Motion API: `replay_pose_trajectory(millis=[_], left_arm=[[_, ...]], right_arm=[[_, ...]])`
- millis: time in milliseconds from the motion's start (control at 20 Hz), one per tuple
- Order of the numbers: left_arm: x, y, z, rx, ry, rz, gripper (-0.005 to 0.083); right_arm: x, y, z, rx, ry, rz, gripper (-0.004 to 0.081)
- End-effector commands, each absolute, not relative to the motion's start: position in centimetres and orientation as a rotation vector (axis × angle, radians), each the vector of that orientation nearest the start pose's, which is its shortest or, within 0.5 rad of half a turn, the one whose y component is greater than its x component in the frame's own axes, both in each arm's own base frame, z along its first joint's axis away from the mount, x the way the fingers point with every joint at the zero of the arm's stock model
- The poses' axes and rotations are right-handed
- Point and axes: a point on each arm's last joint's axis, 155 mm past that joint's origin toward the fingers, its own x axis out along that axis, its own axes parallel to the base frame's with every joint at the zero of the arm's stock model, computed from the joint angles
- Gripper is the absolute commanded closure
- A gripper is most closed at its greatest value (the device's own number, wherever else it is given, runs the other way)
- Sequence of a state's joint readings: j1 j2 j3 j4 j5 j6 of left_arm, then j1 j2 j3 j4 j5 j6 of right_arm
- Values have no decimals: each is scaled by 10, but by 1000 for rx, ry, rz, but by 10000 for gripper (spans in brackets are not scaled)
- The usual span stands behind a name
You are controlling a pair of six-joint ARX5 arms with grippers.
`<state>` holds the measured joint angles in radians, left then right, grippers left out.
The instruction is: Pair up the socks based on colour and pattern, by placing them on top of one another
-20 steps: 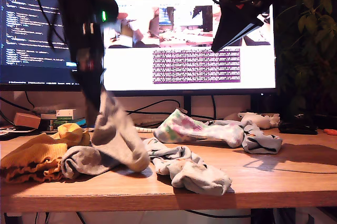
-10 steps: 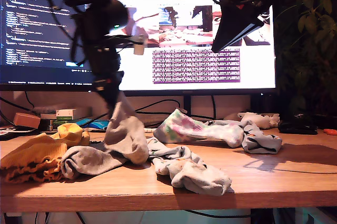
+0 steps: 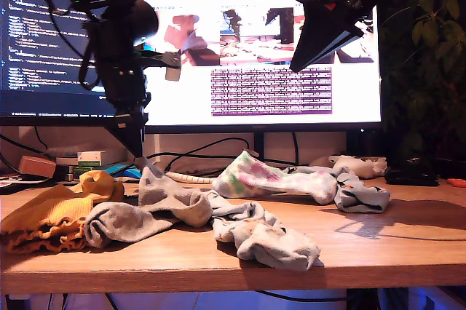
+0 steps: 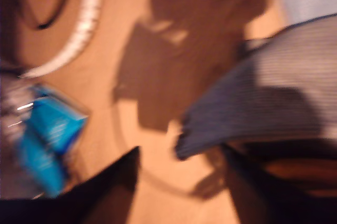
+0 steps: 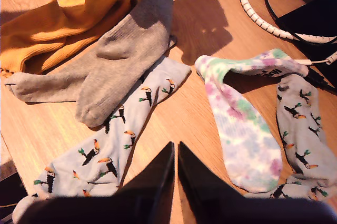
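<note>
Fingers of my first gripper (image 3: 136,151) stand parted just above a grey sock (image 3: 171,201) draped over its twin (image 3: 120,223) at the exterior view's left on the table (image 3: 378,248), though that wrist view is badly blurred. Fingers of my second gripper (image 5: 175,153) are pressed together holding nothing, high above the toucan-print sock (image 5: 113,150).

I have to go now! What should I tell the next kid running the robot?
My first claw is open, just above the grey socks.
My second claw is shut and empty, raised high at the exterior view's right.
Done: one grey sock lies across the other grey sock.
Yellow socks are bunched beside them; I cannot tell if they are properly stacked.
Left: the two toucan socks lie apart, with a tie-dye sock between them. I can only see one tie-dye sock.
</note>
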<state>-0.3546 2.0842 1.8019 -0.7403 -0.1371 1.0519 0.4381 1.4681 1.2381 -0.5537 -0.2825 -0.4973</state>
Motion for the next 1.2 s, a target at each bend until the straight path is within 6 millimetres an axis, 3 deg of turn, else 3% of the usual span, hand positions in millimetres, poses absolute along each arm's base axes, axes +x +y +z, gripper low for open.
replay_pose_trajectory(millis=[0,150,200,300,350,500,600,700,900,1150], left_arm=[[507,-157,106,1195,839,-679,272],[495,-140,103,1164,940,-609,322],[489,-137,103,1132,972,-600,431],[477,-137,106,1047,1019,-568,754],[471,-142,111,1030,1019,-586,783],[463,-160,130,843,991,-569,797],[455,-177,144,683,970,-605,797],[447,-177,150,591,986,-611,796],[427,-180,152,489,964,-623,796],[390,-184,138,298,868,-584,796]], right_arm=[[357,226,204,-505,592,871,780],[358,226,205,-477,596,861,780],[358,229,208,-446,592,867,780],[361,233,215,-426,563,879,780],[365,232,218,-391,560,861,780],[369,231,216,-325,573,828,781],[376,221,204,-291,589,762,781],[379,209,189,-270,601,704,781],[370,188,176,-226,521,626,781],[348,162,184,-103,402,538,780]])
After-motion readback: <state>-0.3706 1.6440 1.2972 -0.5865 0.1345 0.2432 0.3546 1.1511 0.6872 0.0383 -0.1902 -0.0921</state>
